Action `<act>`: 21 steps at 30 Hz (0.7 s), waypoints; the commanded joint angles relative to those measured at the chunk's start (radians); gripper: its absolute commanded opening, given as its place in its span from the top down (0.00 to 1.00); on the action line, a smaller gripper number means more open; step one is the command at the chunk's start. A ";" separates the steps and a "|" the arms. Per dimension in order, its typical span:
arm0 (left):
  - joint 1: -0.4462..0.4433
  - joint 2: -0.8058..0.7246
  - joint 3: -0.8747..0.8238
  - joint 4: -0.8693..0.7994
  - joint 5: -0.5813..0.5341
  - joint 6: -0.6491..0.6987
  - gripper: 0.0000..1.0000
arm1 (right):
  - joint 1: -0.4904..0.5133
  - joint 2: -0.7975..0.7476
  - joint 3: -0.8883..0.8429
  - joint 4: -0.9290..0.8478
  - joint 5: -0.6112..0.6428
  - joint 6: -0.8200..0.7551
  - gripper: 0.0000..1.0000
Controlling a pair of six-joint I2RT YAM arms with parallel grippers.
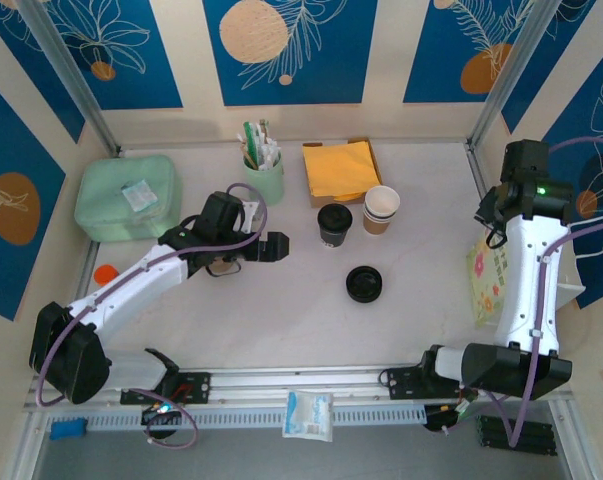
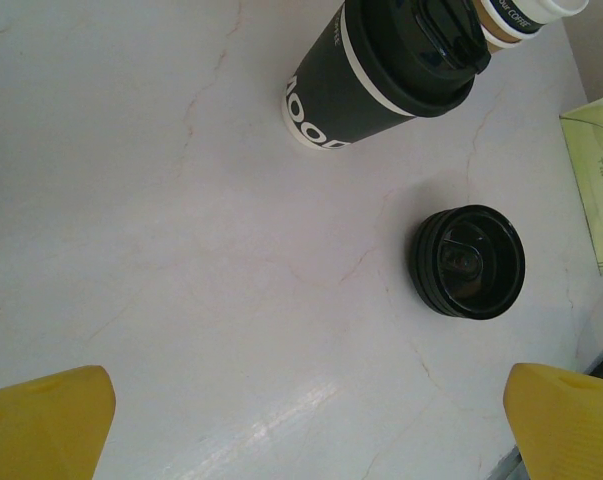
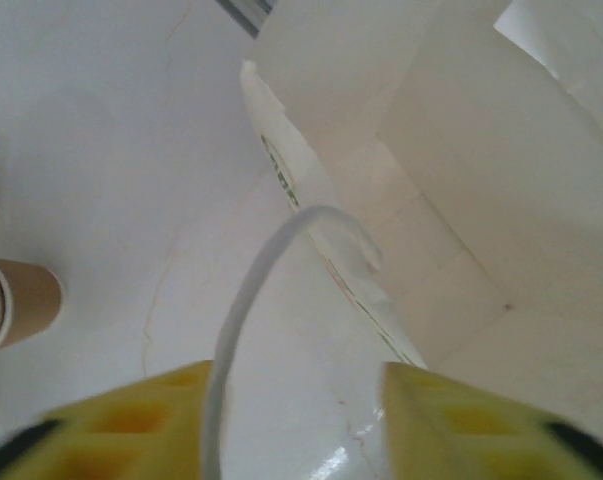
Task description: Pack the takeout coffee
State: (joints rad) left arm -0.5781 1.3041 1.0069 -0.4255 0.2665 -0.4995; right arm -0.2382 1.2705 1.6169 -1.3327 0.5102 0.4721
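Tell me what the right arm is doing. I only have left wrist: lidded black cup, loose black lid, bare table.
Observer: Right end effector is at the open paper bag on the table's right side. The bag's handle loop runs up from between its jaws.
Operator: Gripped?
Observer: Can't confirm. The jaws stand apart with the loop against one side, and the picture is blurred there.
Operator: Paper cups? I see just an edge.
Observer: The nested paper cups stand upright just right of the black lidded cup, by the yellow napkins.
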 commanded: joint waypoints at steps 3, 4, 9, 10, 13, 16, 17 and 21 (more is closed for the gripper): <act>0.002 0.007 0.031 0.023 0.030 -0.001 0.01 | -0.004 -0.039 0.021 0.075 -0.074 -0.024 1.00; 0.002 0.009 0.033 0.021 0.030 -0.002 0.01 | -0.004 -0.041 0.031 0.081 -0.078 -0.025 1.00; 0.002 0.011 0.041 0.006 0.023 0.006 0.01 | -0.002 -0.042 0.124 0.090 -0.108 -0.024 1.00; 0.001 0.010 0.042 0.007 0.022 0.006 0.01 | -0.003 -0.042 0.143 0.088 -0.114 -0.023 1.00; 0.002 0.000 0.041 0.002 0.016 0.004 0.01 | 0.006 -0.038 0.222 0.077 -0.131 -0.020 1.00; 0.003 -0.009 0.041 -0.004 0.010 0.004 0.00 | 0.035 -0.033 0.309 0.066 -0.146 -0.015 1.00; 0.002 -0.012 0.042 -0.007 0.007 0.004 0.00 | 0.050 -0.027 0.343 0.060 -0.151 -0.012 1.00; 0.003 -0.031 0.055 -0.022 -0.008 0.007 0.01 | 0.141 0.010 0.489 0.027 -0.153 -0.005 1.00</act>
State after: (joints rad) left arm -0.5785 1.3041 1.0245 -0.4294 0.2691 -0.4999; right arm -0.1471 1.2617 2.0254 -1.2808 0.3832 0.4606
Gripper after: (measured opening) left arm 0.994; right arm 0.066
